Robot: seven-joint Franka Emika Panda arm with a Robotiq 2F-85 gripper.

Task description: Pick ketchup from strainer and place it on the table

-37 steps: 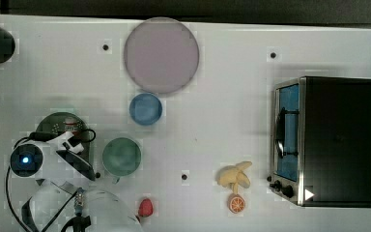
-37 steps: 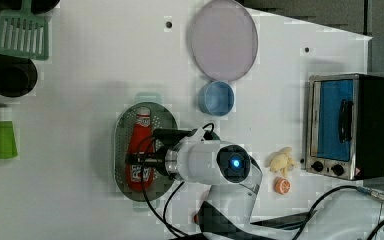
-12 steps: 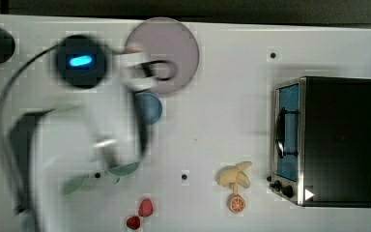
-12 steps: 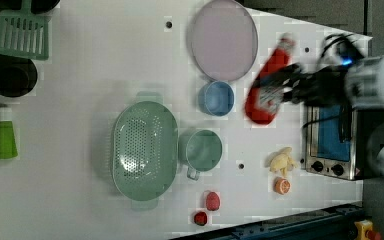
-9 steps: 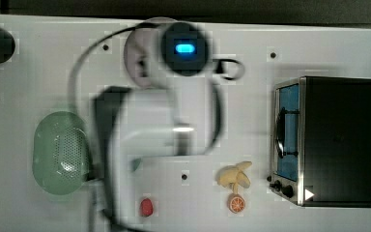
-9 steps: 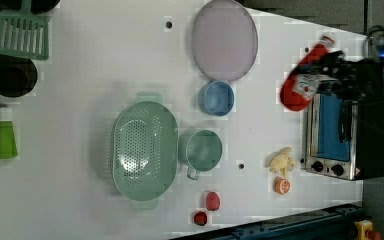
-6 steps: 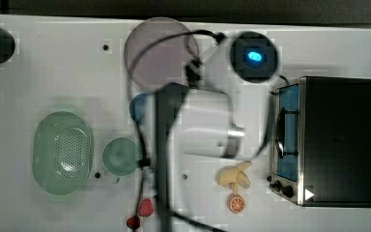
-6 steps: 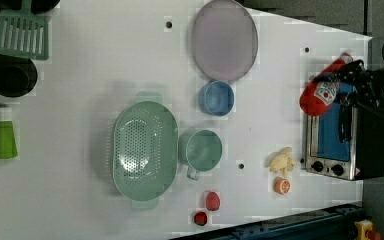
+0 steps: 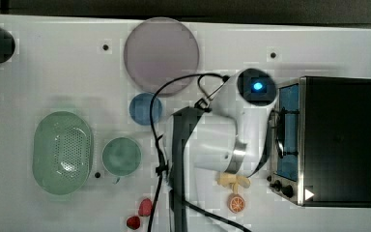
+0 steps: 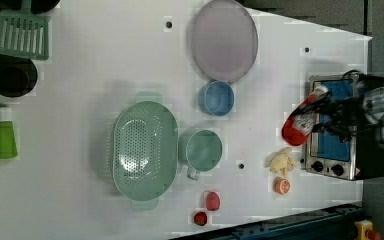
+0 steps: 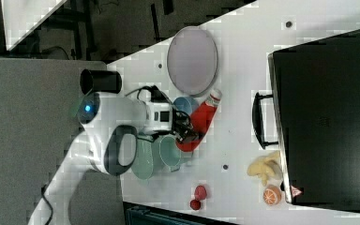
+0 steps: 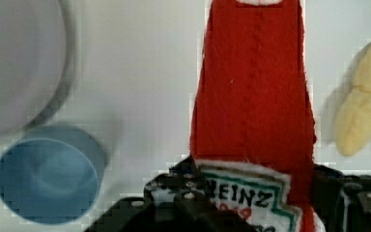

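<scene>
Left view: the ketchup (image 10: 302, 116) is seen held tilted above the counter (image 10: 105, 65), just off the front of the toaster oven (image 10: 337, 127), with its white cap toward the oven and its red base toward the open counter. The claw (image 10: 325, 112) is closed around the bottle's body; the bottle is not seen resting on the counter. The strainer (image 10: 144, 150) lies well apart, toward the left view's left, with nothing in it, and a small green bowl (image 10: 201, 150) sits just beside it. A blue bowl (image 10: 216, 97) and a pale purple plate (image 10: 224, 40) lie farther up, and a yellow banana toy (image 10: 281, 161) and an orange slice (image 10: 282, 186) lie below the bottle near the oven. Two strawberries (image 10: 207, 207) lie near the counter's lower edge.

In the wrist view, the ketchup (image 12: 253, 96) is gripped at its labelled end between the dark fingers (image 12: 174, 193) of the claw (image 12: 256, 198), the red body reaching away from them.

In the right view, the bottle (image 11: 199, 124) is carried by the claw (image 11: 187, 133) in front of the blue bowl and the green bowl.
</scene>
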